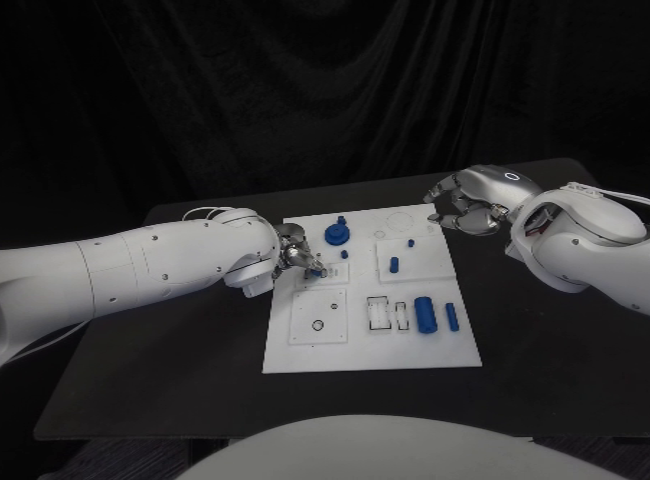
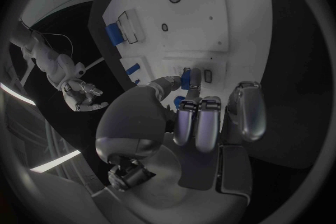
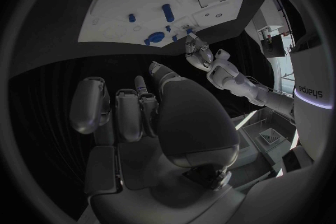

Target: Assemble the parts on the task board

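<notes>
The white task board (image 1: pixel 304 350) lies in the middle of the black table. My left hand (image 1: pixel 299 255) is at the board's left edge and pinches a small blue part (image 2: pixel 185 78) between thumb and a finger, just above the board (image 2: pixel 189 11). On the board are a round blue part (image 1: pixel 337 235), a short peg (image 1: pixel 393 265), a thick blue cylinder (image 1: pixel 426 313) and a slim one (image 1: pixel 451 317). My right hand (image 1: pixel 462 210) hovers by the board's far right corner, its fingers (image 3: pixel 129 112) curled in with nothing in them.
Two rectangular recesses (image 1: pixel 386 315) and a round hole (image 1: pixel 317 324) are on the near half of the board. Black table (image 1: pixel 167 380) surrounds the board on all sides. A dark curtain hangs behind the table.
</notes>
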Controlling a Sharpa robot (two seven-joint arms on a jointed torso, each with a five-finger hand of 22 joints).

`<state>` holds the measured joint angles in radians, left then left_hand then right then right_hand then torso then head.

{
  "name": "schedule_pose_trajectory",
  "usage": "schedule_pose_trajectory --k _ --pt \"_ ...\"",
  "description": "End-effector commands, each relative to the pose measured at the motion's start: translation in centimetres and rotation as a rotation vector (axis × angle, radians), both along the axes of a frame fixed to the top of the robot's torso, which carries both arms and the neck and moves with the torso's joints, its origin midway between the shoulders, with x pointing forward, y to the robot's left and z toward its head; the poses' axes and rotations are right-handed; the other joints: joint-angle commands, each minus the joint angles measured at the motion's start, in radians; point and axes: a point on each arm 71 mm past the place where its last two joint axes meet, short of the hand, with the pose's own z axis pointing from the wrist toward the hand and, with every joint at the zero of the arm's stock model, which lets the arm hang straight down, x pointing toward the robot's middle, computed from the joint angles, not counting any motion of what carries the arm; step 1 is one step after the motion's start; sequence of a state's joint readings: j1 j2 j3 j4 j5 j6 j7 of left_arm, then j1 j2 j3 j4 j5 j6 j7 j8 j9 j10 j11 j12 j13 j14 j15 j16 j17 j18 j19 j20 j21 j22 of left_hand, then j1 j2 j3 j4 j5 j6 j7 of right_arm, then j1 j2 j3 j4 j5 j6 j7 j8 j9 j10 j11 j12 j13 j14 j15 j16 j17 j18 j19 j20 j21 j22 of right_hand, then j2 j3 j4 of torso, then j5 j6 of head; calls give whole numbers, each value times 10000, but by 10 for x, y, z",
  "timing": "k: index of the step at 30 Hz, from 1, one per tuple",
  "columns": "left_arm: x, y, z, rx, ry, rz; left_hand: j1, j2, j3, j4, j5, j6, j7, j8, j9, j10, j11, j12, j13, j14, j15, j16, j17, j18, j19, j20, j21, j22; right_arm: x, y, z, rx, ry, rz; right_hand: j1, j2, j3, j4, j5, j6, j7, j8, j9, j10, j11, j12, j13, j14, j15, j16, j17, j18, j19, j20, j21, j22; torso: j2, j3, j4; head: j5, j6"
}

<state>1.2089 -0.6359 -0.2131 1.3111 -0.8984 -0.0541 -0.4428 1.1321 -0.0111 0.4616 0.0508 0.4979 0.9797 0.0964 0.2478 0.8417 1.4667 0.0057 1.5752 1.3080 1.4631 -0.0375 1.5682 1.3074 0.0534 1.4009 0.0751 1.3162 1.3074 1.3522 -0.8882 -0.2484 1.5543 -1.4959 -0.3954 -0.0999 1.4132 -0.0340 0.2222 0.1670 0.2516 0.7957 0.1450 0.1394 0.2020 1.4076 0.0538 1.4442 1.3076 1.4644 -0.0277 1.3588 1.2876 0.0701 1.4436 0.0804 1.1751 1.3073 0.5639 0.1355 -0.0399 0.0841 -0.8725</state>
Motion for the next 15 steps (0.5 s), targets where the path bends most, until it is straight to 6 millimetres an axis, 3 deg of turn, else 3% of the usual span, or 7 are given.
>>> schedule_pose_trajectory --k 1,7,15 --pt "1 2 1 -93 -342 504 -76 29 409 -320 -82 351 -311 75 27 1041 -77 -44 2628 1077 -75 26 2634 118 19 -64 -39 1776 0 -1 -2 -83 111 -152 18 82 44 0 51 65 -12 48 -13 -73 -7 -69 495 267 60 -63 -16 113 -33 23 -51 1530 1 5 12 17 -2" --pt "-1 2 -3 -123 -374 609 -163 25 436 -283 -200 361 -321 69 48 1041 -89 -44 2628 1077 -90 26 2634 118 21 -79 -42 1775 0 0 -2 -110 156 -142 13 86 55 6 96 82 -13 45 -18 -73 -8 -69 495 265 59 -68 -22 116 -36 25 -64 1527 3 23 7 47 -2" --pt "-4 -1 -10 -258 -429 652 -240 50 464 -231 -334 345 -326 47 65 1041 -95 -44 2628 1077 -99 26 2634 118 22 -91 -47 1773 0 1 -3 -135 206 -140 11 85 66 9 147 101 -15 41 -23 -81 -9 -76 484 263 58 -73 -27 118 -40 27 -78 1524 8 9 7 23 -2"
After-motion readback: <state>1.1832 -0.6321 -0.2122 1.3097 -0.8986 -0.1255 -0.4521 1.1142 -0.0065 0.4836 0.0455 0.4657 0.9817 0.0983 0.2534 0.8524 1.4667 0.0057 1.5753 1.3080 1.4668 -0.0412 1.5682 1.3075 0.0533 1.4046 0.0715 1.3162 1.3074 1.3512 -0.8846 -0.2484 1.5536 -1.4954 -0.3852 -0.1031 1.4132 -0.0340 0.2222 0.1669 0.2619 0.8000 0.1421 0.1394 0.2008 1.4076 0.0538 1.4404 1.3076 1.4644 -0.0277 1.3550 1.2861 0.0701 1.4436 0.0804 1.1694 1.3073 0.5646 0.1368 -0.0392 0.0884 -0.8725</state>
